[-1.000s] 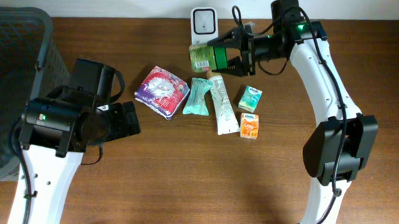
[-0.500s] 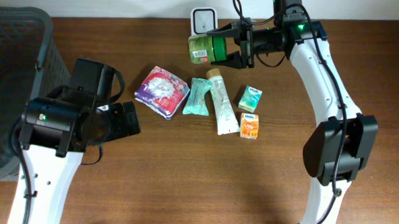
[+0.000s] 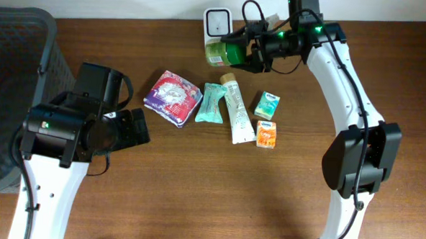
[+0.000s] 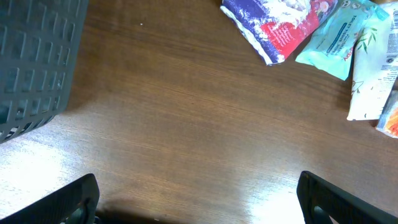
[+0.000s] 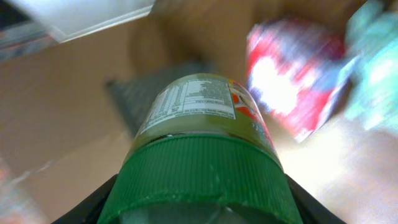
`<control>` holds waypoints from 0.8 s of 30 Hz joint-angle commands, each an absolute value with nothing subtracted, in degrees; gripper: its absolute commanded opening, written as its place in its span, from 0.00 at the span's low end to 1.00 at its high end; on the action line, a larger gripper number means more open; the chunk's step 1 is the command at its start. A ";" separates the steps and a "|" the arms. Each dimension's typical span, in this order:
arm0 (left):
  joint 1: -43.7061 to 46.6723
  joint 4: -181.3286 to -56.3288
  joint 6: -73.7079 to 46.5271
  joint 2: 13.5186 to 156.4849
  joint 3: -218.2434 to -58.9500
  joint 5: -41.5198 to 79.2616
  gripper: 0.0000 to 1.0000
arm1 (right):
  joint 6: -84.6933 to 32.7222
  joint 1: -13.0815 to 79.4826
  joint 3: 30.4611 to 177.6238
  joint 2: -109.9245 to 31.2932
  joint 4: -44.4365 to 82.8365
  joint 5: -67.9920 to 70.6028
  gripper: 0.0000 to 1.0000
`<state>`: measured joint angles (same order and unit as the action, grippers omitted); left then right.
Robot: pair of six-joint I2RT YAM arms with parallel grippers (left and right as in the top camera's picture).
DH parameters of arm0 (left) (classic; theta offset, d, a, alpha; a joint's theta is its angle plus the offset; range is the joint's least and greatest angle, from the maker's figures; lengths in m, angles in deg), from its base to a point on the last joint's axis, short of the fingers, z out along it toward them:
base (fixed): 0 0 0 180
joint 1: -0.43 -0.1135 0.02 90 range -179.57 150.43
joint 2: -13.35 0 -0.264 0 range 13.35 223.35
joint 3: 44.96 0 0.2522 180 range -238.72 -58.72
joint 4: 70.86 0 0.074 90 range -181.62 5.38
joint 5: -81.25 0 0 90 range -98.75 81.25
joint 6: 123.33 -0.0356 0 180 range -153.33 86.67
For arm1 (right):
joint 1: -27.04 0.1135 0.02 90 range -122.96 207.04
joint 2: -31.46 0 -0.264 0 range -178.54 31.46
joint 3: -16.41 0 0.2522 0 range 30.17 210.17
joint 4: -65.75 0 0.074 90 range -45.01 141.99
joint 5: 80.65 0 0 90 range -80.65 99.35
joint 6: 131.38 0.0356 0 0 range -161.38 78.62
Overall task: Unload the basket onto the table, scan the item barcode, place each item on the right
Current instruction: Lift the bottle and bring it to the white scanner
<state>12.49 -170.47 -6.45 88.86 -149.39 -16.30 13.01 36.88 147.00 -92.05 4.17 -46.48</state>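
Currently, I am working the presentation step: the item is up at the reader, and nothing visible confirms a read yet.

At the far left, the basket (image 3: 13, 67) is standing unused. Just beside it, my left hand (image 3: 142, 127) is hanging over bare tabletop (image 3: 195, 191) with its jaws spread wide, holding nothing and taking no part in this step.

Toward the middle, the remaining goods are lying flat: a purple packet (image 3: 172, 96), a teal pouch (image 3: 211, 103), a white tube (image 3: 235, 112), a green box (image 3: 267, 104) and an orange box (image 3: 266, 134).

At the back edge, the scanner (image 3: 217, 22) is standing upright. The green bottle (image 3: 222, 52) is being carried on its side just in front of it, clear of the tabletop, base toward the left. My right hand (image 3: 253, 52) is gripping the bottle at its cap end, the jaws clamped on either side of the ribbed green cap.

In the right wrist view, a printed text panel is facing up; the barcode itself I cannot make out.

The next move, as I judge it, is carrying the bottle away to the right and setting it down on the table. The grip should not be loosened during the carry.
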 commanded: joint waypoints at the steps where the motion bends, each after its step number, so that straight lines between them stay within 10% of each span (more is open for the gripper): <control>1: 12.66 -170.36 -5.91 88.66 -149.50 -16.71 0.99 | 2.58 39.33 148.25 -91.65 4.48 -22.57 0.36; 10: 12.66 -170.36 -5.91 88.66 -149.50 -16.73 0.99 | -7.39 48.60 148.23 -95.28 31.67 15.98 0.36; 24: 12.66 -170.36 -5.91 88.66 -149.50 -16.73 0.99 | -12.52 49.08 148.25 -104.88 54.07 20.51 0.41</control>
<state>12.49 -170.47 -6.45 88.86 -149.39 -16.30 -11.82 49.21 147.18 -105.99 53.46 18.56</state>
